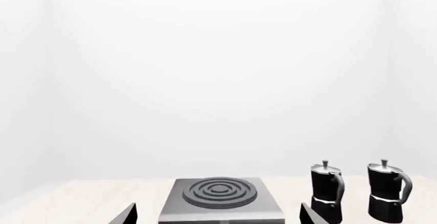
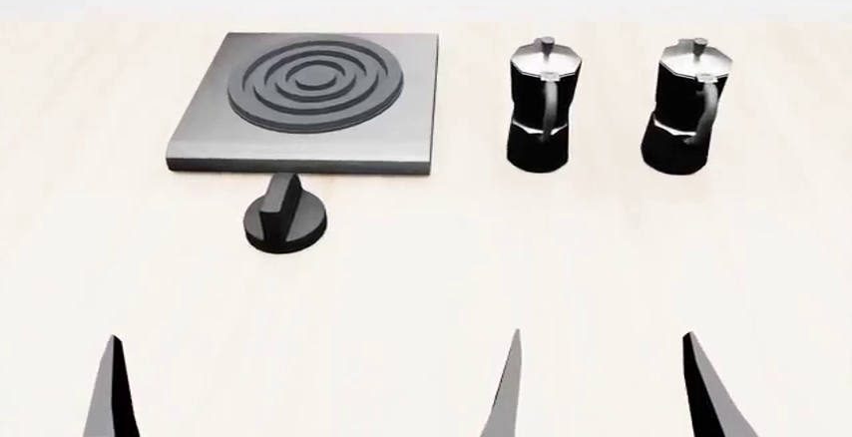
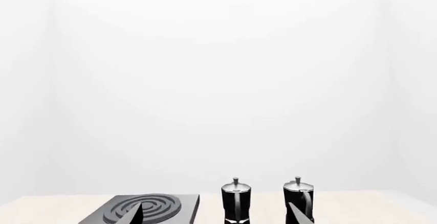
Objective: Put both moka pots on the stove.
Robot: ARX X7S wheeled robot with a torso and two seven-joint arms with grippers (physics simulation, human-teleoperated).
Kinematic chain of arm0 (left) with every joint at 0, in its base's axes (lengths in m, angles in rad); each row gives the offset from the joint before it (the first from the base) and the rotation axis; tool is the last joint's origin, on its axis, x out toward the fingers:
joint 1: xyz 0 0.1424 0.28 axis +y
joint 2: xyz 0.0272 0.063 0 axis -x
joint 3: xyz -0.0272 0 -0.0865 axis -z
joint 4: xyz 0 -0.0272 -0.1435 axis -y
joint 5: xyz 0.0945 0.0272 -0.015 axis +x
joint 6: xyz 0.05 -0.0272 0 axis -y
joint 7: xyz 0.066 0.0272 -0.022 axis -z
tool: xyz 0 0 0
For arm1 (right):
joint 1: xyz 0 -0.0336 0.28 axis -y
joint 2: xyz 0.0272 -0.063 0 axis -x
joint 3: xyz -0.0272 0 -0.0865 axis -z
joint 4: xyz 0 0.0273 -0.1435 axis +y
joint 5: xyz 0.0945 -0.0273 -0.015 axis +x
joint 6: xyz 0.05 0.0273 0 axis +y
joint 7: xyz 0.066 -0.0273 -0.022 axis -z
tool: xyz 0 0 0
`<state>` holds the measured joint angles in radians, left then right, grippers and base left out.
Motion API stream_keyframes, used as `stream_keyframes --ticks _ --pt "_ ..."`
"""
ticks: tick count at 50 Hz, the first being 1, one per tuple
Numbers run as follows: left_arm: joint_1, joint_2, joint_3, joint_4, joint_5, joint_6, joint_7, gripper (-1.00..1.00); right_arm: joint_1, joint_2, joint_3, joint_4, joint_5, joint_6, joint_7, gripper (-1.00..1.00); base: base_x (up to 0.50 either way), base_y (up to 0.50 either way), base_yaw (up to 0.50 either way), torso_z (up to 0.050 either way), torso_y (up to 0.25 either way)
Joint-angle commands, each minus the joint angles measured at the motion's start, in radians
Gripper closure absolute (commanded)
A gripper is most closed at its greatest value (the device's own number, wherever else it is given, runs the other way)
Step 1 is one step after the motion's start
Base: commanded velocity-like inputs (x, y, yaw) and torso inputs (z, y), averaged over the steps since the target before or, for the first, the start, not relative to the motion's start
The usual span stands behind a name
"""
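Two black moka pots with silver lids stand upright side by side on the table, the left one (image 2: 542, 108) and the right one (image 2: 688, 106), to the right of the stove (image 2: 306, 98). The stove is a flat grey plate with a ringed burner, and nothing stands on it. My right gripper (image 2: 606, 387) is open and empty at the near edge, well short of the pots. In the right wrist view (image 3: 215, 215) both pots (image 3: 235, 201) (image 3: 298, 198) stand ahead. My left gripper (image 1: 218, 216) is open and empty, facing the stove (image 1: 220, 198). In the head view only one left finger (image 2: 114, 387) shows.
A short black round knob with a ridge (image 2: 283, 219) lies on the light wooden table (image 2: 440, 287) just in front of the stove. Plain white walls stand behind the table's far edge.
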<state>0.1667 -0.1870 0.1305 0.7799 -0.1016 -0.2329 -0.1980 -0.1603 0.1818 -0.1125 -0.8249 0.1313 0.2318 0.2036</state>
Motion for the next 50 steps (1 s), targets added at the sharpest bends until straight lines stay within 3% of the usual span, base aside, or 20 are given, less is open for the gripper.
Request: stream_keyframes --ticks 1,50 --pt "-0.001 -0.008 0.008 -0.006 -0.003 0.006 -0.009 -1.0 -0.001 0.009 -0.009 0.0 0.003 -0.001 0.01 -1.0 0.14 0.0 0.0 0.0 0.0" --pt "-0.009 -0.045 0.044 -0.008 -0.022 0.011 -0.049 -1.0 0.009 0.051 -0.038 0.013 0.022 -0.007 0.059 -1.0 0.19 0.0 0.0 0.0 0.0"
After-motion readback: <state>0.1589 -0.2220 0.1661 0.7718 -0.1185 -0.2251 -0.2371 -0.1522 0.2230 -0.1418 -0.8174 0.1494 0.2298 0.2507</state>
